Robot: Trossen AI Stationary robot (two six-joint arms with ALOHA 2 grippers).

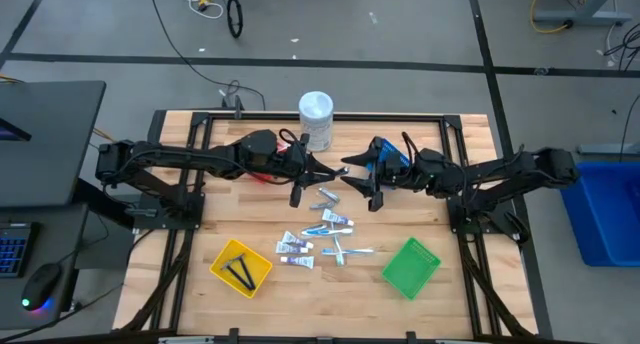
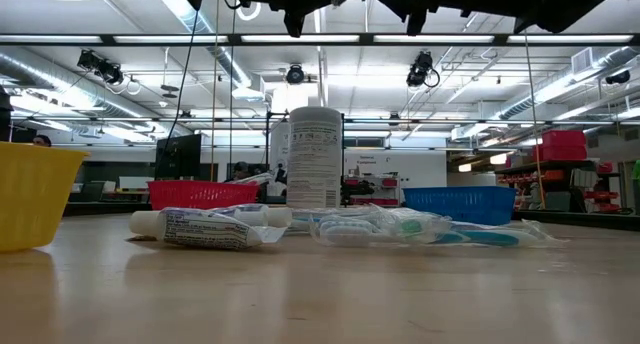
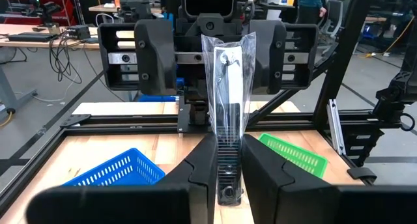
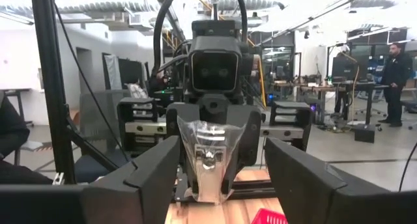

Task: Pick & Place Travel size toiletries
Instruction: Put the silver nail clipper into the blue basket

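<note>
holding a clear packet (image 3: 228,87) with a silver nail clipper inside, the left end effector (image 3: 228,178) is nearly shut on its lower end, above the bench (image 1: 180,284) centre. the right end effector (image 4: 218,168) faces it with jaws wide around the packet's far end, not yet pinching. my guess: if the left lets go before the right closes, the slick film slips and drops onto the loose toiletries (image 1: 320,239) below. its long axis runs between the two arms, free end toward the right one.
</note>
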